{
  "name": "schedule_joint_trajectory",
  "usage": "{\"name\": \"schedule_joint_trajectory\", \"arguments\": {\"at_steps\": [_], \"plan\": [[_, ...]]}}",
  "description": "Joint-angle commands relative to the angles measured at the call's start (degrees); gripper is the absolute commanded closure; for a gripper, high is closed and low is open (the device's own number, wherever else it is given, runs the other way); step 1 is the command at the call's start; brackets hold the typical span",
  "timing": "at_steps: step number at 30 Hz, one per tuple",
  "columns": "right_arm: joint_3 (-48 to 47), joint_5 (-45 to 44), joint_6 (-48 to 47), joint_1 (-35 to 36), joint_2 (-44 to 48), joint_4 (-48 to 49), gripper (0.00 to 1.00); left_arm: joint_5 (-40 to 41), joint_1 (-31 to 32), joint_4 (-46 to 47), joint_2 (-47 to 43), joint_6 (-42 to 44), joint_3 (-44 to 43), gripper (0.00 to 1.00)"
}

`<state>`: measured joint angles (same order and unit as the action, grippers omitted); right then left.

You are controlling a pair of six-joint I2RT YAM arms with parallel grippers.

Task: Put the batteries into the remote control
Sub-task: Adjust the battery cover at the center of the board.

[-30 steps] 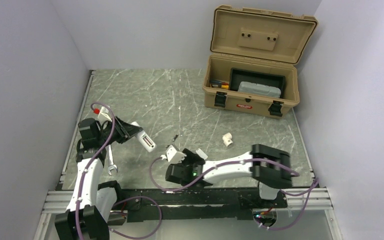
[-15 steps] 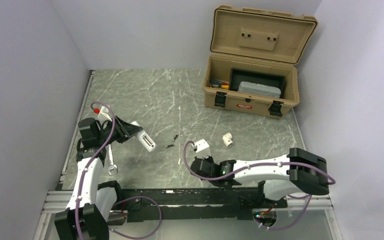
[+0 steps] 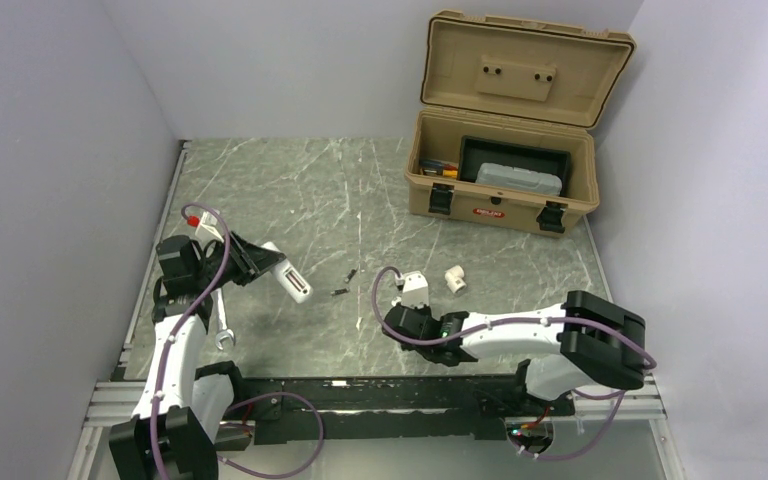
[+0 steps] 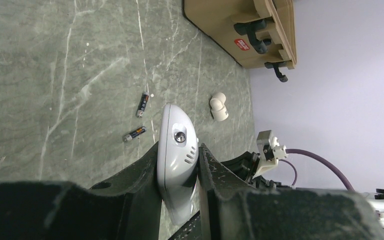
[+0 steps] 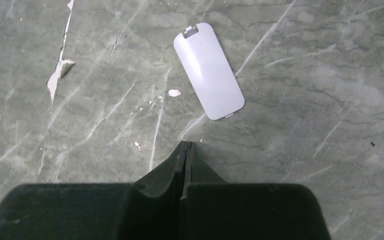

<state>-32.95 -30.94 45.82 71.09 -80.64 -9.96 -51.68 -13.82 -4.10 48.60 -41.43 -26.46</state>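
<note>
Batteries (image 3: pixel 339 292) are what the coming move turns on, and neither gripper has one. Begin at the right gripper (image 5: pixel 184 146): its jaws are pressed together with nothing between them, tips over the marble table (image 5: pixel 330 60). What lies just ahead of them in the right wrist view is the white battery cover (image 5: pixel 208 70), flat on the stone — no battery shows in that view at all.

From above, the two cells lie loose on the table to the left of the right wrist, close to each other but apart. One lies roughly crosswise to the arms and the other slants away from them. They sit between that wrist and the remote control (image 4: pixel 176 130), which the left gripper (image 4: pixel 178 152) clamps by its sides, raised off the table, its free end pointing toward them. The left wrist view shows both cells just beyond that end.

With the left gripper occupied, the pick falls to the right arm, I judge — it is near, but its jaws would have to part, swing left, and close across a cell's long axis rather than along it. A white elbow fitting (image 3: pixel 454 280) lies on the far side of the right wrist and is not wanted.
</note>
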Motion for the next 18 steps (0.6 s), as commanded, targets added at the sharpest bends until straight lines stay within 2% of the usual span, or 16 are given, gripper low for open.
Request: {"name": "schedule_joint_trajectory", "arguments": {"at_steps": [1,18], "plan": [[-0.6,-1.1,2.6,-1.7,-1.6,-0.4,1.0,-1.9,-0.3,2.5,0.1,-0.5,-0.2,1.0],[-2.1,-1.4,2.2,-8.5,-6.2,-1.7,1.0,-2.1,-0.3,2.6,0.6,-0.6,-0.5,1.0]]}}
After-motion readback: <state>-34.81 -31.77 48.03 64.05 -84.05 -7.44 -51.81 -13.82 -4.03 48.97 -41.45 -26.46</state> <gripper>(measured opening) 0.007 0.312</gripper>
